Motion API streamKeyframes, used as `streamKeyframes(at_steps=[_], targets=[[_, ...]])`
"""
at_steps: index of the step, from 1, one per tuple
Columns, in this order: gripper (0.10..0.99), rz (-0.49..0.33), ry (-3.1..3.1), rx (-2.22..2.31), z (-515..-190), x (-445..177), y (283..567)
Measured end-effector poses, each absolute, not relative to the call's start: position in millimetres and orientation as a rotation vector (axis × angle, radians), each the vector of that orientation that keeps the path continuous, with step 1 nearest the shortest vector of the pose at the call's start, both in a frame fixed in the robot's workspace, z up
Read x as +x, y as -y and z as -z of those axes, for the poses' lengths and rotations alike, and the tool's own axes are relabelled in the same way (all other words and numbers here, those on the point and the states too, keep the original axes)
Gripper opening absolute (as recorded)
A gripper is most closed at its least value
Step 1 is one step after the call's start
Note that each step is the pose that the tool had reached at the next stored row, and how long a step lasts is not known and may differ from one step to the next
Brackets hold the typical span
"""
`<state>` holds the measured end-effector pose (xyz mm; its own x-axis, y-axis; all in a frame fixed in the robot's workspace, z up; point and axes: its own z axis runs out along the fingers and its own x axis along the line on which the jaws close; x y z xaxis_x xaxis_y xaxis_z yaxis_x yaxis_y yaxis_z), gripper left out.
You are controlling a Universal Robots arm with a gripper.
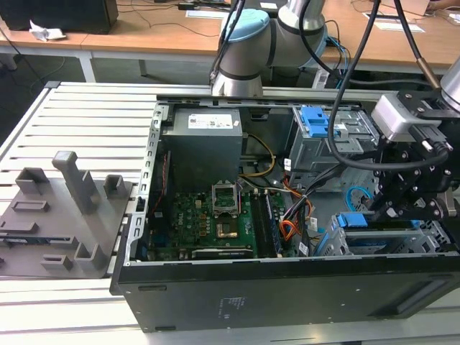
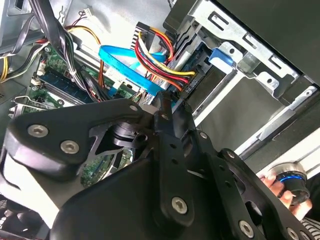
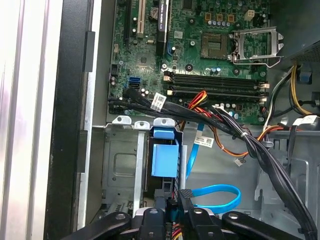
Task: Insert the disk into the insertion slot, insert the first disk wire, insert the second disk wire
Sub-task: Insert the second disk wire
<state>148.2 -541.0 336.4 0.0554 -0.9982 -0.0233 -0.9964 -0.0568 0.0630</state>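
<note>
The disk sits in the insertion slot [image 3: 117, 160], a low grey cage [image 1: 336, 246]. Its bright blue carrier [image 3: 165, 159] [image 1: 356, 221] [image 2: 225, 54] shows at the open end, and the drive body is mostly hidden. My gripper [image 3: 172, 210] [image 2: 165, 102] [image 1: 392, 208] hangs right at that end, slightly open at the dark plug [image 2: 182, 82] of the first disk wire [image 2: 160, 55], a red, yellow and black bundle. The plug is up against the disk's rear. The second disk wire [image 3: 215, 189] [image 2: 120, 62], flat and light blue, loops loose beside the gripper, its dark plug [image 3: 185, 194] free.
The taller grey bay with blue latches [image 1: 323, 129] stands behind the slot. Thick black and orange cable bundles [image 3: 240, 135] cross between motherboard [image 3: 200, 55] and cage. The case wall [image 1: 287, 287] rises in front. Fingertips of a hand [image 2: 272, 187] rest near a blue-ringed knob.
</note>
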Motion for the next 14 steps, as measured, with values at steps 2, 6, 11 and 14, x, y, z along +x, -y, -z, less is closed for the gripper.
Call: streamKeyframes(at_steps=[2, 6, 11, 14], targets=[[0.243, 0.094, 2.137, 2.260, -338, 148, 541], [0.243, 0.094, 2.137, 2.260, -359, 148, 540], [0.106, 0.093, 2.136, 2.260, -372, 148, 538], [0.106, 0.093, 2.137, 2.260, -372, 148, 538]])
